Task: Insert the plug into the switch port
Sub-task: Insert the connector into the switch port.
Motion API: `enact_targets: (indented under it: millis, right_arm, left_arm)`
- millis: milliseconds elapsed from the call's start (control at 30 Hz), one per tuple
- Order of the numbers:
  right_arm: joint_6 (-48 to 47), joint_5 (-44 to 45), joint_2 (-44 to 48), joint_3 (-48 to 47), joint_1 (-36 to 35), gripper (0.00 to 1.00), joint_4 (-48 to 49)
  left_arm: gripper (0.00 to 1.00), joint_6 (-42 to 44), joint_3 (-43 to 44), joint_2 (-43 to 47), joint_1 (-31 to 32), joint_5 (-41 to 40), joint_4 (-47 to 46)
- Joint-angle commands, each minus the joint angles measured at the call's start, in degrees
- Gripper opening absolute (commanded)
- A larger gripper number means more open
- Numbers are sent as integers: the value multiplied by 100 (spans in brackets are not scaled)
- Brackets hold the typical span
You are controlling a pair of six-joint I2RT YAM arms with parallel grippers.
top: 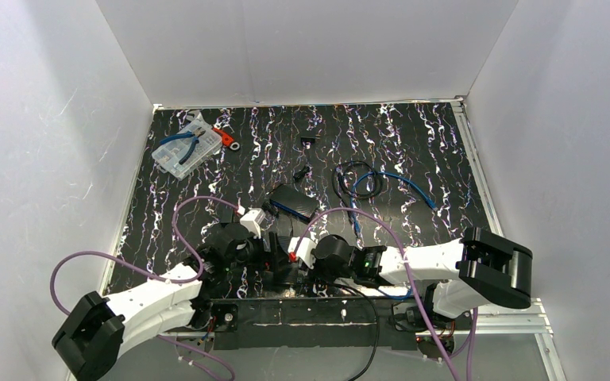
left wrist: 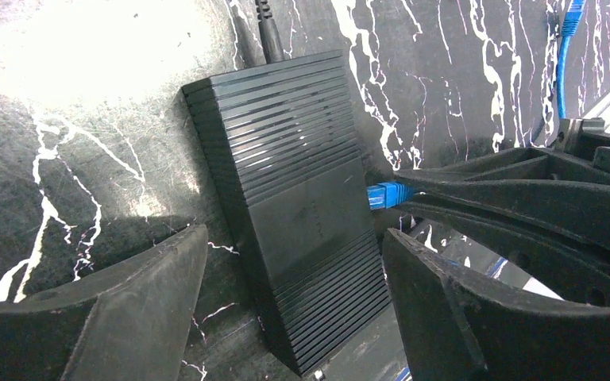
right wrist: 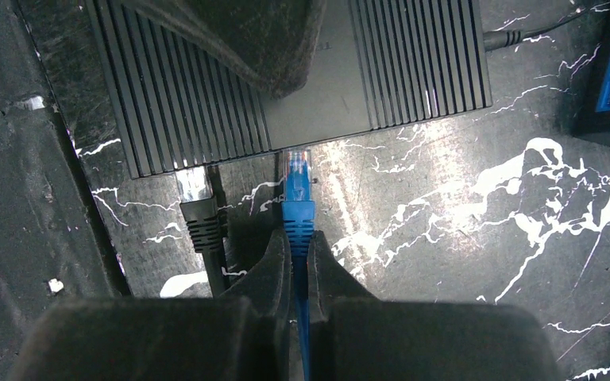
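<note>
The desk (top: 461, 159) carried the switch (left wrist: 302, 206), which lay between the spread fingers of the left pincer (left wrist: 294, 240). The right pincer (right wrist: 298, 250) pinched the blue plug (right wrist: 298, 186), its tip just ahead at the switch's face. A black plug (right wrist: 194, 194) crowded just beside it.

The left arm (top: 155, 298) and right arm (top: 425, 262) wear white shells with chunky black joint housings, trail looping purple cables (top: 177, 226), and end in matte black fingers (left wrist: 127, 317).
</note>
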State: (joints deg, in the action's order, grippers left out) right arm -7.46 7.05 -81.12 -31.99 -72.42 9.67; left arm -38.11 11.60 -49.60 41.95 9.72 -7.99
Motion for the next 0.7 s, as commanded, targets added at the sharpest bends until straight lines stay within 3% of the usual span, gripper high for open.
enact_targets:
  millis: [0,667]
  right_arm:
    - [22,-49,-29,-23,22,1,405]
    - [-66,-191,-96,-43,26,1,705]
  left_arm:
    - [78,96,-79,-169,-31,207,-240]
    - [69,172,-94,-471,-37,504,-485]
